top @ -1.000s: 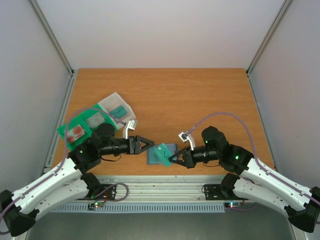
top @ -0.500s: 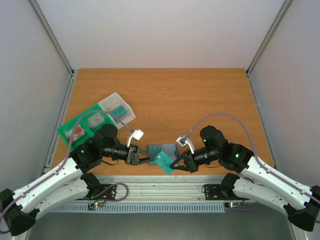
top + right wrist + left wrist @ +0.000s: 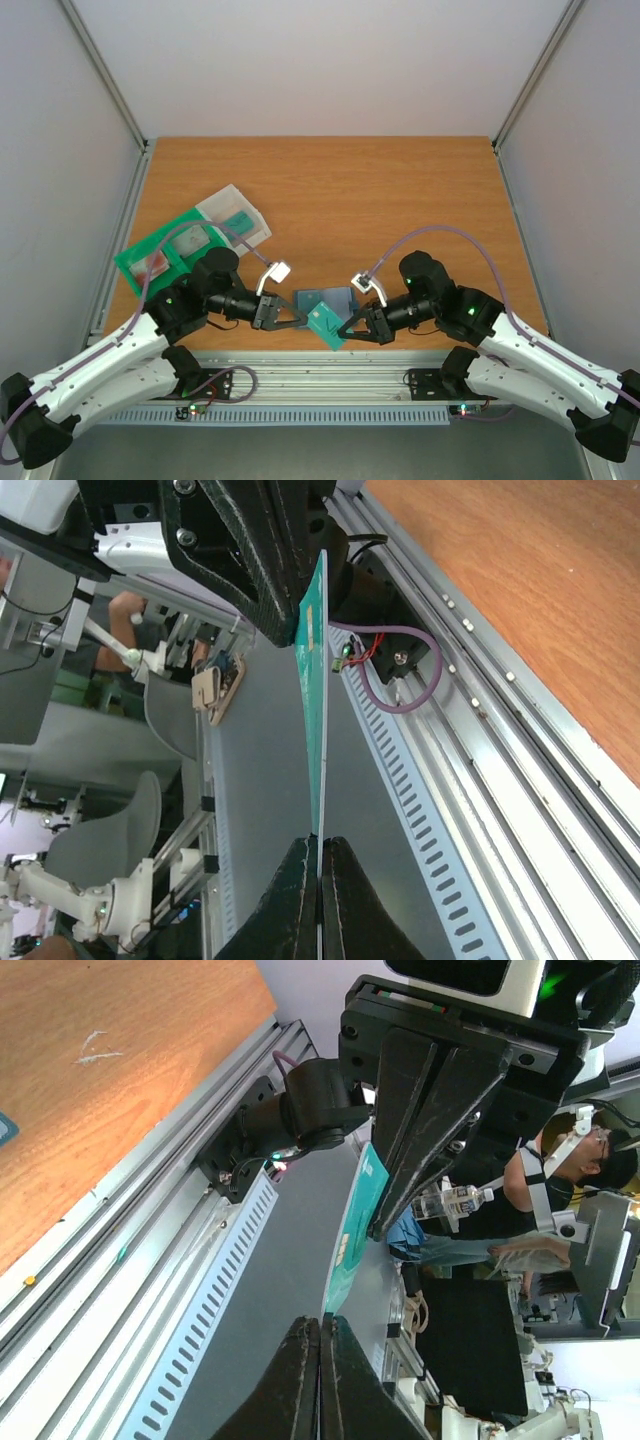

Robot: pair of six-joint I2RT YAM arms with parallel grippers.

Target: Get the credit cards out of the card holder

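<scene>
A teal card (image 3: 326, 324) is gripped at opposite ends by the closed left hand (image 3: 303, 321) and closed right hand (image 3: 344, 327) above the near edge of the surface (image 3: 400, 200). The card holder (image 3: 322, 299) (apparently open) is seen lying just behind.

You are working in a robotics lab: the orange-brown wooden tabletop (image 3: 380, 190) is boxed in by plain white wall panels (image 3: 320, 60), with a slotted silver aluminium rail (image 3: 320, 372) along the bottom of the top view. At the right of the left wrist view a seated person in dark clothes (image 3: 520, 1210) appears, and grey moulded chairs (image 3: 110, 830) stand at the lower left of the right wrist view.
</scene>
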